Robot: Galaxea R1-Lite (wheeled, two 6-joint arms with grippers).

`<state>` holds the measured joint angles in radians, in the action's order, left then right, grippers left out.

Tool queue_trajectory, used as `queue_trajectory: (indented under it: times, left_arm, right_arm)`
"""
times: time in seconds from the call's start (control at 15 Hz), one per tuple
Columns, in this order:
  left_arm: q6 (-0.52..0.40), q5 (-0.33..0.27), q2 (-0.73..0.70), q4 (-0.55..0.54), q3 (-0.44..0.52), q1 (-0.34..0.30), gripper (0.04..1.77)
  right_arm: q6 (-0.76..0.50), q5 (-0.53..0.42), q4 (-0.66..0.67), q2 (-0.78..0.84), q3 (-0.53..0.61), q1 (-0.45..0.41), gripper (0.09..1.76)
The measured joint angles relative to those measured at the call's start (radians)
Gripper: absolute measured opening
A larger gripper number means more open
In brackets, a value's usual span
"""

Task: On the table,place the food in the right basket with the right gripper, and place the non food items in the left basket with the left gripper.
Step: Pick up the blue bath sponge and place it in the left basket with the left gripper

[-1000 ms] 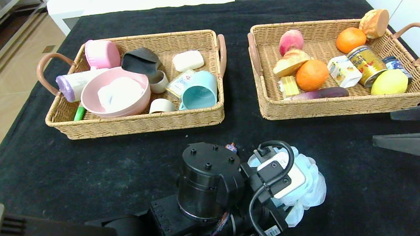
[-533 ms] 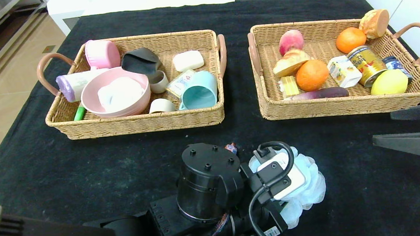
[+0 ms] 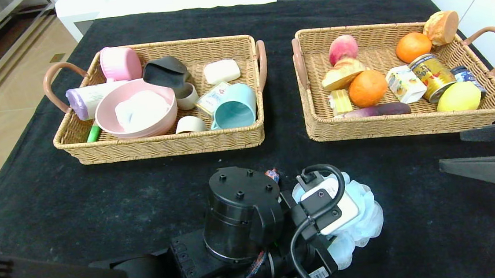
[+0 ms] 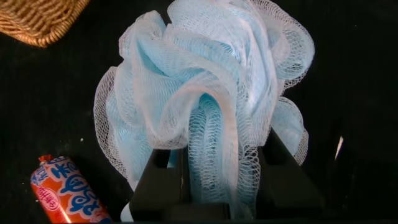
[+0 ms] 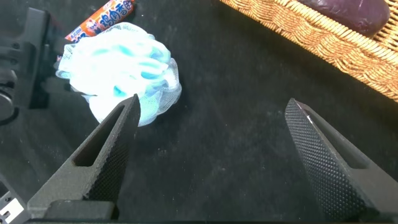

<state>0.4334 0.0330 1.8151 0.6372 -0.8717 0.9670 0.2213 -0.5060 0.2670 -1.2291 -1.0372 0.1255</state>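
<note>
The light-blue bath pouf [image 3: 366, 218] lies on the black table [image 3: 101, 194] near the front middle. My left gripper [image 4: 214, 152] reaches into it, and its mesh [image 4: 205, 81] fills the gap between the closed-in jaws. The orange-red sausage stick [image 4: 65, 193] lies right beside the pouf, mostly hidden behind my left wrist in the head view [image 3: 272, 174]. My right gripper [image 3: 451, 150] hovers open and empty at the right edge, in front of the right basket [image 3: 405, 127]. The white carton [image 3: 403, 83] lies in that basket. Soap [image 3: 222, 71], black pouch [image 3: 166, 71] and card box [image 3: 212, 98] lie in the left basket [image 3: 164, 143].
The left basket also holds a pink bowl [image 3: 135, 109], a turquoise cup [image 3: 235, 107] and a bottle. The right basket holds oranges, a peach, bread, cans and a lemon. The baskets' loop handles stick out at the sides. Bare cloth lies between the pouf and both baskets.
My left wrist has shifted slightly left. The pouf has barely moved. The right arm has not moved.
</note>
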Motion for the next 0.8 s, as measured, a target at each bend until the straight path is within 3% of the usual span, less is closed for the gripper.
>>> queue_trajectory:
  times: [0.27, 0.8]
  left_arm:
    - [0.001, 0.003, -0.033, -0.044, -0.014, 0.004, 0.44]
    - [0.0, 0.009, -0.159, -0.335, -0.174, -0.003, 0.38]
  right_arm:
    - [-0.001, 0.0, 0.0, 0.0, 0.0, 0.0, 1.7]
    - [-0.001, 0.0, -0.001, -0.002, -0.001, -0.001, 1.7]
